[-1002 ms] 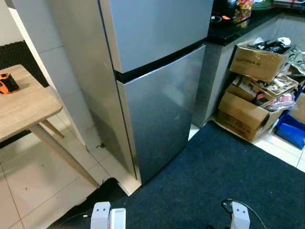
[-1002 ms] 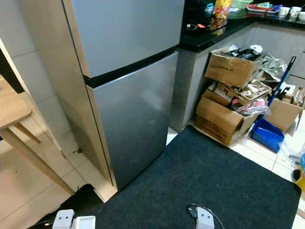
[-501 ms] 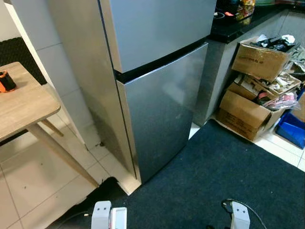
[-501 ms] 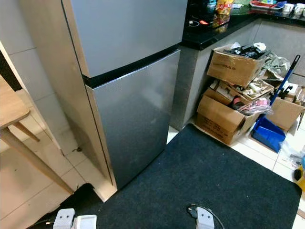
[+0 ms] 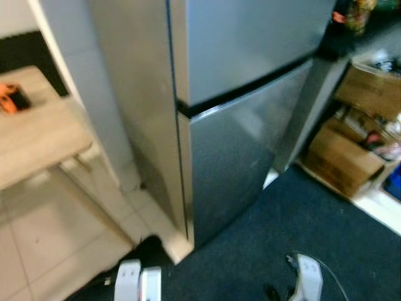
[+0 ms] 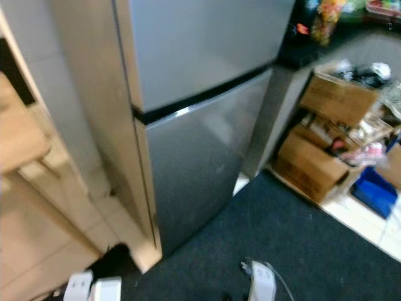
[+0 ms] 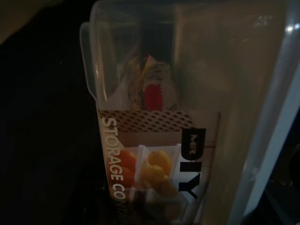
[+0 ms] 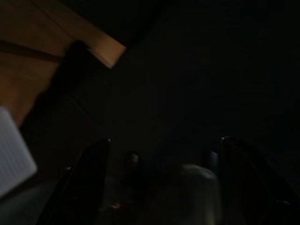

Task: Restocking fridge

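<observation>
While fridge, centre frame, stands shut, left gripper carries storage container; right gripper's state unclear. Step: approach. Next: open door.

From my head camera I see pale, white-silver blocks of my own arms at the bottom edge: the left arm shows as two boxy, rounded housings side by side with a narrow dark seam between them, and the right arm is a single slim white housing with a thin dark cable looping off its side. In the right wrist view my right gripper appears as two long black fingers, very dim, details lost in shade
</observation>
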You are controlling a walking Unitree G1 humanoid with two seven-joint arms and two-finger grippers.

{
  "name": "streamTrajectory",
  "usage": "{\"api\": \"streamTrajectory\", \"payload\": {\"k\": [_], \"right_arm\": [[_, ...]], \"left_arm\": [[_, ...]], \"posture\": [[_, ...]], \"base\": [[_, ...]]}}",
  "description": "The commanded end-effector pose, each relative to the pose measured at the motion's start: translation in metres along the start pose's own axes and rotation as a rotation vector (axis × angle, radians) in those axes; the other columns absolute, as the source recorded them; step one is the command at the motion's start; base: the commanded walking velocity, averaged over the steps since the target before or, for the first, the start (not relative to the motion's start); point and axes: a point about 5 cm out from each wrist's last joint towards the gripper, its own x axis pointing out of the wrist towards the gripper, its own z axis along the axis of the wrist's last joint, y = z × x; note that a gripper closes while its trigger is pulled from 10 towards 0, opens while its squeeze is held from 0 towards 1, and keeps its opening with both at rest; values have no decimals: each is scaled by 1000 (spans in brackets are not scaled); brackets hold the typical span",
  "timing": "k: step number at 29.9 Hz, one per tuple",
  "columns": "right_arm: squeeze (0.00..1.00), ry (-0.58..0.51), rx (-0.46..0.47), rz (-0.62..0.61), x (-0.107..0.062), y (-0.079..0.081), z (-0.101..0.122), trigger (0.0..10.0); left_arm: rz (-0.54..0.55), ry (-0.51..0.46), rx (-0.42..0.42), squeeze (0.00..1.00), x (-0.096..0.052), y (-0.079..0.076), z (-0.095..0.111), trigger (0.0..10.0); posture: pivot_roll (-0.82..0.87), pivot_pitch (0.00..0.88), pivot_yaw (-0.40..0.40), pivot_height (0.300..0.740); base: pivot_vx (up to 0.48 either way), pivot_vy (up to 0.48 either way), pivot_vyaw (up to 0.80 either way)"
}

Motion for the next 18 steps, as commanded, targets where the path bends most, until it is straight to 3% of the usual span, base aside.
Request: {"api": "streamTrajectory", "payload": {"k": [1, 8, 12, 18], "right_arm": [[0, 40, 18, -35, -6, -11, -14, 10000], [0, 33, 8, -16, -5, -9, -13, 10000], [0, 29, 0, 3, -5, -8, -12, 10000], [0, 34, 0, 12, -5, -6, -13, 10000]], "left_arm": [[-15, -6, 5, 0, 0, -3, 1, 10000], [-28, -1, 20, 0, 1, -4, 0, 10000], [-13, -2, 16, 0, 1, -3, 0, 10000], [1, -2, -4, 0, 0, -2, 0, 10000]], "posture": [[-64, 0, 22, 740], [-64, 0, 22, 740], [-64, 0, 23, 740], [-64, 0, 23, 740]], "base": [[0, 0, 0], [0, -376, 0], [0, -447, 772], [0, 0, 779]]}}
